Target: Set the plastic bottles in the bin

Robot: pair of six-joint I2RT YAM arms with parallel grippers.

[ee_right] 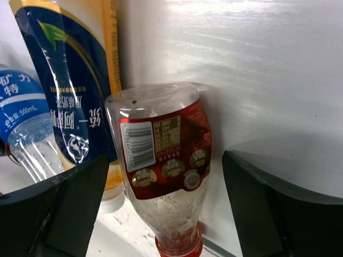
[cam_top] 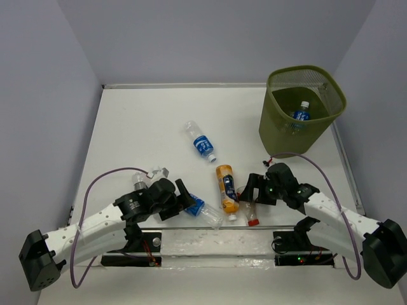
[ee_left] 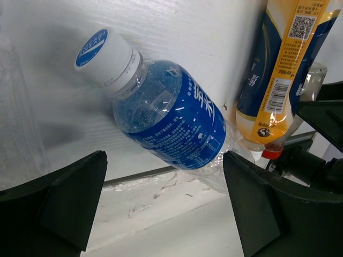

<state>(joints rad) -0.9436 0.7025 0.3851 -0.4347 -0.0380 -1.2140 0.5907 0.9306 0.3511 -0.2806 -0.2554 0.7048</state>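
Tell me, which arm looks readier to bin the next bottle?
Right. The open right tool straddles the red-capped bottle, and the bin stands on that side; the left tool frames a blue-labelled bottle farther away.

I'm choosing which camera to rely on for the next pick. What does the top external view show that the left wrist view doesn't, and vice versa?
Only the top external view: the bin with a bottle inside it, and a lone blue-labelled bottle lying mid-table.
Only the left wrist view: the blue mark on the white cap of the near bottle, and the barcode on the orange bottle.
Both: the near bottle lying between the open fingers of the left gripper, with the orange bottle beside it.
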